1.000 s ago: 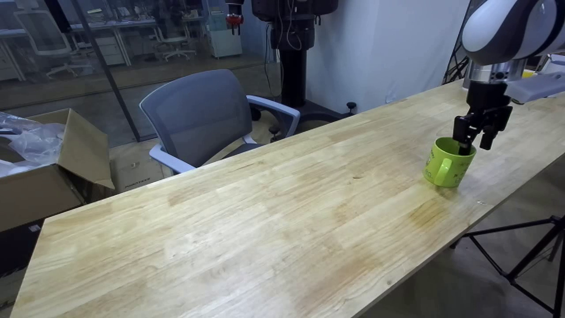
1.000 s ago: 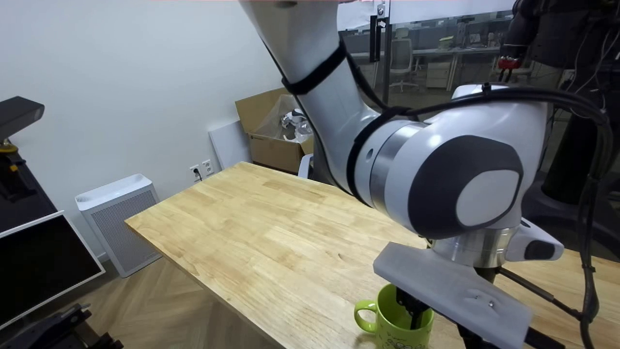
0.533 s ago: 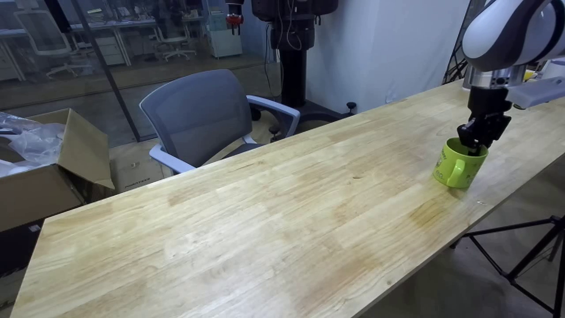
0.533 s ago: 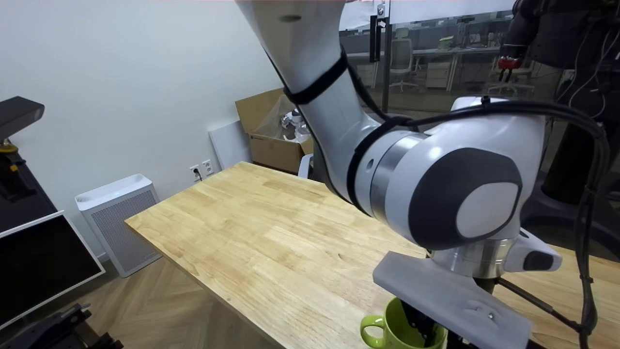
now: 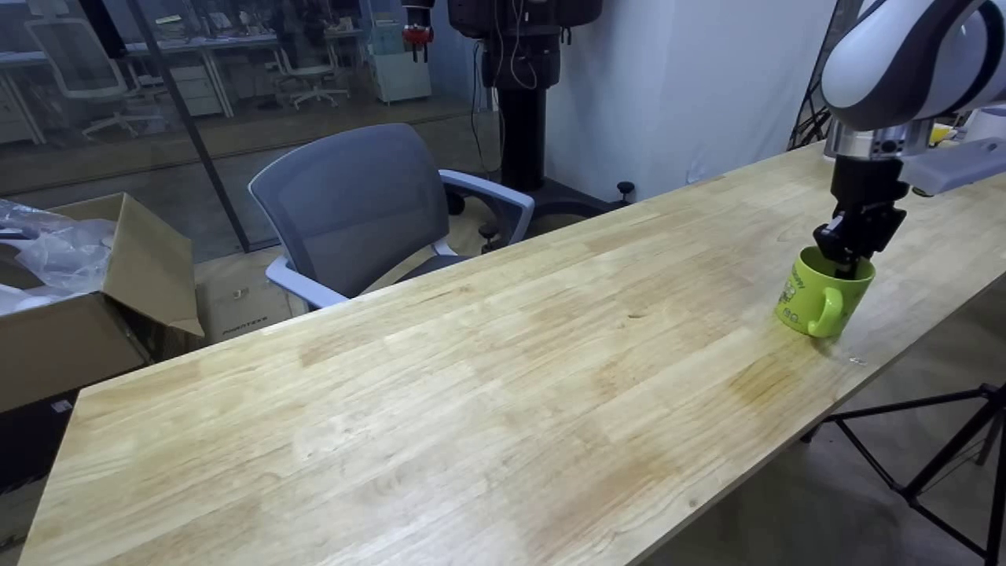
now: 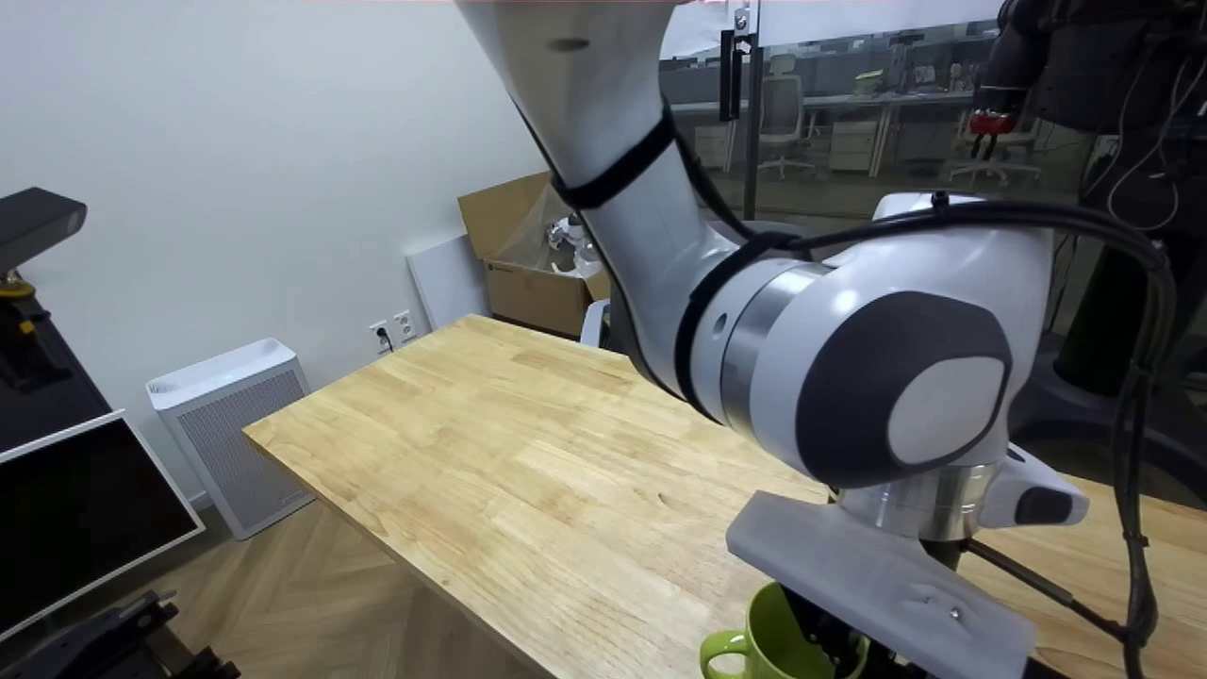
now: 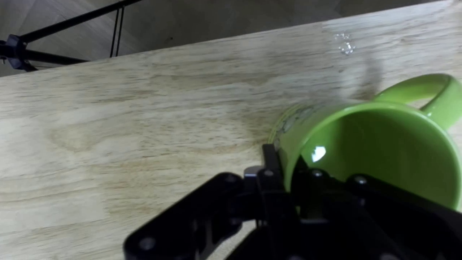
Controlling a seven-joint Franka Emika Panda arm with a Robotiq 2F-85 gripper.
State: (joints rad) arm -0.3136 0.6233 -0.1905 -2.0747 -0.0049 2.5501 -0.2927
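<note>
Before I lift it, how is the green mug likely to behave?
The green mug looks rigid and perhaps slippery, given its glossy inner wall. It may tilt when lifted, since the gripper pinches only one side of its rim.

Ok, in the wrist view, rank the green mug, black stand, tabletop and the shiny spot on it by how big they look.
Largest to smallest:
1. Tabletop
2. Green mug, partly hidden by the fingers
3. Black stand, only part showing
4. Shiny spot
</note>
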